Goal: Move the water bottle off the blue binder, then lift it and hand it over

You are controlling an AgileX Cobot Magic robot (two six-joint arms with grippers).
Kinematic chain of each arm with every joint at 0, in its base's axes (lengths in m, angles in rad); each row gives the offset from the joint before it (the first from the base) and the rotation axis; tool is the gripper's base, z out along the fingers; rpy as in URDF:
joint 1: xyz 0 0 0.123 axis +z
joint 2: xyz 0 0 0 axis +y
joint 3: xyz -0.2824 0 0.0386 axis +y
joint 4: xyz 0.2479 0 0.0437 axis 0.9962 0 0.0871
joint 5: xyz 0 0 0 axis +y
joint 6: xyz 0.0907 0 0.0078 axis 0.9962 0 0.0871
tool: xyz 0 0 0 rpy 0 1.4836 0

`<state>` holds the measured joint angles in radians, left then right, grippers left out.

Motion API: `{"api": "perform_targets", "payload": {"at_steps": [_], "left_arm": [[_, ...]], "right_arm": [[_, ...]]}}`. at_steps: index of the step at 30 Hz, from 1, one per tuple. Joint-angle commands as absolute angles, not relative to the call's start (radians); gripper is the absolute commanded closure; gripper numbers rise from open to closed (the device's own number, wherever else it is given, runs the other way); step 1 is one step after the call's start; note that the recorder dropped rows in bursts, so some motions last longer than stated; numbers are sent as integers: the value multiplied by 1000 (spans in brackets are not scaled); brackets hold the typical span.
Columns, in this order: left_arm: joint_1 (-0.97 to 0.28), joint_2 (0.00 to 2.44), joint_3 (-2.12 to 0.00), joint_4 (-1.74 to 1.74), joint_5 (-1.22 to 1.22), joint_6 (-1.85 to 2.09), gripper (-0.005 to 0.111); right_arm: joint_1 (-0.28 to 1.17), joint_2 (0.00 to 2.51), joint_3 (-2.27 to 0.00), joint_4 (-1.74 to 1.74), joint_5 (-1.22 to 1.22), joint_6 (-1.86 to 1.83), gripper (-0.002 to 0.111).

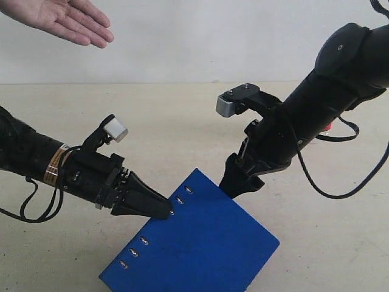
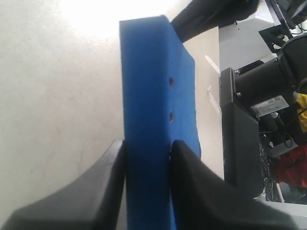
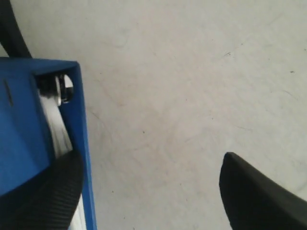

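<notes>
The blue binder (image 1: 206, 243), closed, sits tilted over the pale table (image 1: 182, 121), rivet holes lining its spine edge, white pages showing at one corner.

Obstacles: blue binder (image 1: 206, 243), tilted over the lower middle of the table (image 1: 176, 115) and pinched at its spine edge by the left gripper (image 1: 164, 210), whose arm bars the left side. The right gripper (image 1: 234, 185), jaws spread wide at the binder's upper corner, fills the right side with its arm and looping cable (image 1: 328, 188). Free room: bare tabletop between the two arms toward the back; open air beneath the person's hand (image 1: 64, 18).
</notes>
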<state>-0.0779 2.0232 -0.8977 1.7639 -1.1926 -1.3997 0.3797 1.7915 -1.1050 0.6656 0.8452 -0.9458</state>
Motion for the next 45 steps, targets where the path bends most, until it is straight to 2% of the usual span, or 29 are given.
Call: {"api": "perform_targets", "payload": {"at_steps": [1, 6, 12, 19, 25, 33, 45], "left_arm": [[-82, 2023, -902, 1744, -1203, -1399, 102], [-82, 2023, -902, 1744, -1205, -1399, 102], [-82, 2023, -902, 1744, -1204, -1397, 102], [-82, 2023, -902, 1744, -1204, -1394, 102], [-82, 2023, -902, 1744, -1207, -1395, 102], [-82, 2023, -902, 1744, -1211, -1382, 102], [-82, 2023, -902, 1744, -1211, -1372, 102]], "right_arm": [[379, 1777, -1117, 699, 864, -971, 37], [379, 1723, -1192, 635, 946, -926, 37], [379, 1688, -1258, 741, 1221, -955, 37], [379, 1693, -1256, 701, 1169, -957, 37], [379, 1799, -1256, 720, 1162, -959, 37], [379, 1887, -1256, 827, 1166, -1019, 64], [379, 1929, -1256, 916, 1147, -1034, 65]]}}
